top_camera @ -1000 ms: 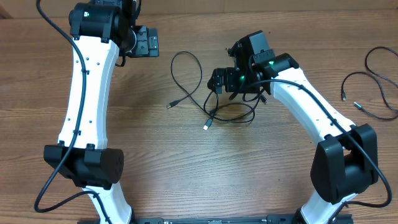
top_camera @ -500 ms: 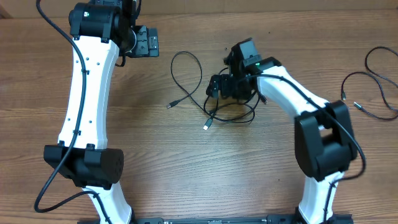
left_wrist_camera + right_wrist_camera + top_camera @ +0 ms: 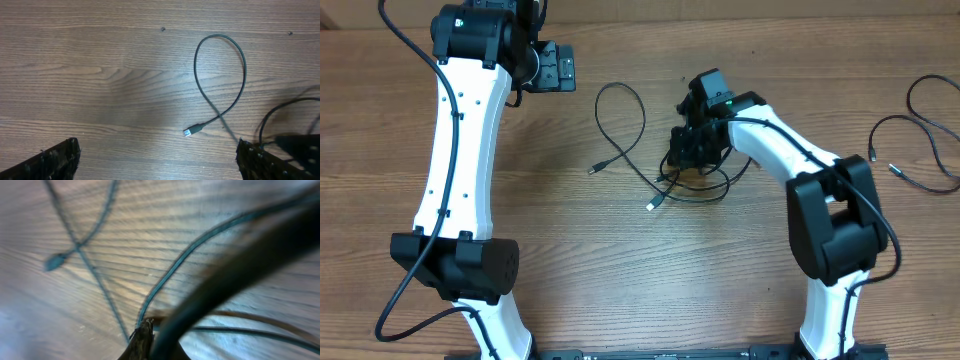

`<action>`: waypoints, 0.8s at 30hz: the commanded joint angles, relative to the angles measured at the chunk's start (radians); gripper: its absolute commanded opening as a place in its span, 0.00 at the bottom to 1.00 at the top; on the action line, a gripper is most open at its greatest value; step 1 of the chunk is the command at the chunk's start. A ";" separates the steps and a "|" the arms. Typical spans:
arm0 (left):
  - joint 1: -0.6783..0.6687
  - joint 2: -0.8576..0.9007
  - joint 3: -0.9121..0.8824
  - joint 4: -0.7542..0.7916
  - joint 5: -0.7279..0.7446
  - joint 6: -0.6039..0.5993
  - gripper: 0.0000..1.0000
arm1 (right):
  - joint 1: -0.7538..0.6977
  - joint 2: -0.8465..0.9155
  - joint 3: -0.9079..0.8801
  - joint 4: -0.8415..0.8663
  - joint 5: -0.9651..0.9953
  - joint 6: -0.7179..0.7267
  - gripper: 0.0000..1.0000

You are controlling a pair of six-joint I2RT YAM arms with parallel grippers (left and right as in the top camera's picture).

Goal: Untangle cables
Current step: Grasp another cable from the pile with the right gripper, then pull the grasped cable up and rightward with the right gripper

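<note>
Overhead, the right gripper sits low at frame centre, right on top of the cable bunch. Its jaws are shut; cannot tell whether it has hold of a strand. The right wrist view is a very close blur: one dark fingertip at bottom centre, a thick dark strand running from there to the upper right, and thin strands criss-crossing over the wood behind. The bunch lies under and just below the gripper, a small coil with a silver plug poking out at its lower left. A larger loop runs up and left from it, and its plug end lies left of the bunch. The left gripper hangs at upper left, well apart from the bunch, jaws spread wide with nothing between them. In the left wrist view its fingers sit in the bottom corners, with the loop and plug end right of centre. More cables lie at the right edge of the table.
</note>
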 commanded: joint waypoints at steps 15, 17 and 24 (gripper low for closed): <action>-0.002 0.006 0.003 0.001 0.012 -0.006 1.00 | -0.018 -0.566 0.207 -0.003 0.269 -0.115 0.04; -0.002 0.006 0.003 0.001 0.012 -0.006 1.00 | -0.018 -0.616 0.212 0.015 0.306 -0.128 0.04; -0.002 0.006 0.003 0.001 0.012 -0.006 1.00 | -0.018 -0.758 0.212 0.149 0.396 -0.137 0.04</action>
